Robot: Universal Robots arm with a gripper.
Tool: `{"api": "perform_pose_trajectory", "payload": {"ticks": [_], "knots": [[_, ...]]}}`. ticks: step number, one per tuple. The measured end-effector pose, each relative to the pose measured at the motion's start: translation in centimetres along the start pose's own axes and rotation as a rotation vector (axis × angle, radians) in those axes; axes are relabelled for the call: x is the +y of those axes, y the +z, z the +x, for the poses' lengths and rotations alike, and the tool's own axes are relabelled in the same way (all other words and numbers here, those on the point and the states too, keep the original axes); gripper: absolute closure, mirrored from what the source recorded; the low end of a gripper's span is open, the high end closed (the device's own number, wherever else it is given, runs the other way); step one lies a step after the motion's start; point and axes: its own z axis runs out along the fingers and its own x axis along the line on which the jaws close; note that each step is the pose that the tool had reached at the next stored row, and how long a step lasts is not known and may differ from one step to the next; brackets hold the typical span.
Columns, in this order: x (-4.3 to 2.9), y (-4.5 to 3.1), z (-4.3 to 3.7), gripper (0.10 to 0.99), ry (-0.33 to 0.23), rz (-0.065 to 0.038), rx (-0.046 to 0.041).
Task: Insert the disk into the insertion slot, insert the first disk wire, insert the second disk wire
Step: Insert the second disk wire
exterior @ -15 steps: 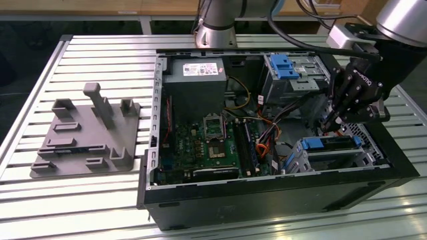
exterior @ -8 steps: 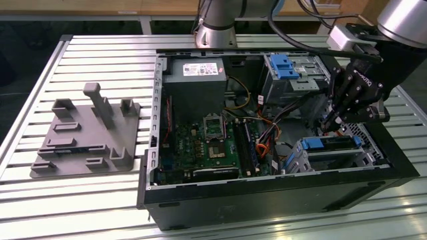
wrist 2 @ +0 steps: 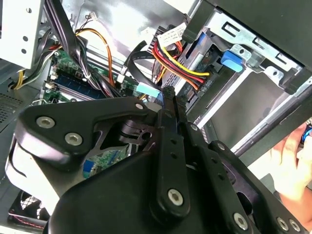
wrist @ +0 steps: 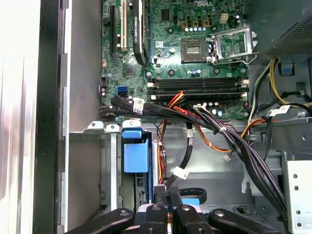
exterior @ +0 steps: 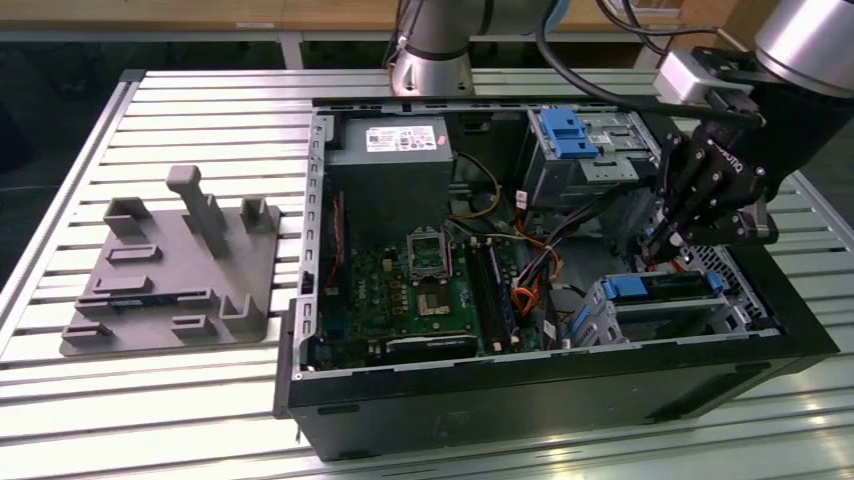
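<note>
Exterior view: my gripper (exterior: pixel 663 247) jaws clenched on the end of a black wire, above the disk (exterior: pixel 663 287) seated in the insertion slot (exterior: pixel 721 310). Disk likely rigid, fragile; grip caddy edges.

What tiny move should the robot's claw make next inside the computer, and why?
Probably ease a little closer to the disk. The gripper looks shut on the end of a black wire, and the disk already sits in the insertion slot, so that wire end seems to need lining up with the disk.
</note>
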Motion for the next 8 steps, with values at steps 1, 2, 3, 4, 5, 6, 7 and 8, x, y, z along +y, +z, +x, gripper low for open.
{"api": "perform_pose_trajectory", "payload": {"ticks": [1, 2, 3, 4, 5, 6, 7, 8], "knots": [[0.0, 0.0, 0.04, 0.941, 0.0, 0.0, -0.0017], [0.0, 0.0, 0.04, 0.941, 0.0, 0.0, -0.0018], [0.0, 0.0, 0.05, 0.941, 0.0, 0.0, -0.0018], [0.0, 0.0, 0.06, 0.941, 0.0, 0.0, -0.0018], [0.0, 0.0, 0.07, 0.941, 0.0, 0.0, -0.0018], [0.0, 0.0, 0.08, 0.941, 0.0, 0.0, -0.0018], [-0.01, 0.0, 0.09, 0.941, 0.0, 0.0, -0.0018], [-0.07, 0.0, 0.12, 0.941, 0.0, 0.0, -0.002]]}}
